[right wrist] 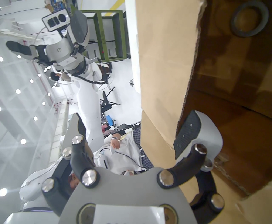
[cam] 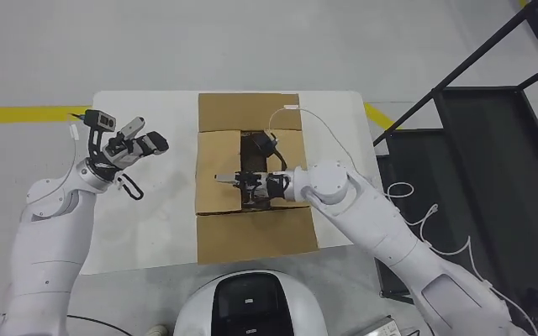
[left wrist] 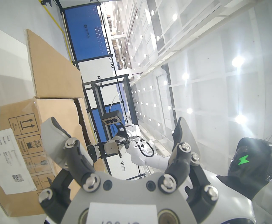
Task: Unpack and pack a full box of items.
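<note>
Box [cam: 248, 111], brown corrugated cardboard, open top, dark ring [right wrist: 233, 20] inside

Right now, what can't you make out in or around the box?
Box contents: in the top view the right pincer covers part of the opening; in the right wrist view a flap blocks most of the inside.
Dark ring inside: too dim to identify.
Whether the pincer touches the flap: cannot tell.

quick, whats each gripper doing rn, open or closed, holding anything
Left gripper: open, holding nothing.
Right gripper: open, one finger on each side of a box flap, not clamped on it.
</note>
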### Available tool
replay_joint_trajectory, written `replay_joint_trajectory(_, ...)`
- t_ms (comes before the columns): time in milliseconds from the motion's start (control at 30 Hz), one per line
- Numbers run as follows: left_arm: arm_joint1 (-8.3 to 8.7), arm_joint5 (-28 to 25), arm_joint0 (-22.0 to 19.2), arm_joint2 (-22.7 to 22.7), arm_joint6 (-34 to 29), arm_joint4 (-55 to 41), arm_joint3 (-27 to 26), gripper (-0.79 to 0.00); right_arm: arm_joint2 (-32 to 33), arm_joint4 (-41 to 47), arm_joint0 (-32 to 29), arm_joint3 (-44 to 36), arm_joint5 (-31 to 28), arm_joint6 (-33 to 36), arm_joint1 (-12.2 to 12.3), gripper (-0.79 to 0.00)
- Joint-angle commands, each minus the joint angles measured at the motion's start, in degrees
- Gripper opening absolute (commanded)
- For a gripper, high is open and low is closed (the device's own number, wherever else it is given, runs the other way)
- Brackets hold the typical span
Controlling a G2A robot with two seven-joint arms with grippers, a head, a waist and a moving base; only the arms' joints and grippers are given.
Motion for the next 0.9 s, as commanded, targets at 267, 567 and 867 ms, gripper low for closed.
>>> replay_joint_trajectory(267,0.53,-1.0,0.9,-4.9,3.5,-4.4,-2.1,0.000,-3.8,7.4,3.7,3.2,-13.4,-3.0,-3.5,0.000)
replay_joint_trajectory(567,1.40,0.4,3.1,-9.6,1.3,-7.0,-6.0,0.000,-15.2,11.9,13.4,13.7,-21.4,-4.8,-11.2,0.000)
replay_joint_trajectory(867,2.11,5.4,3.2,-10.3,-4.4,-6.5,-3.3,0.000,-24.0,9.3,19.5,24.6,-20.4,-4.9,-18.6,0.000)
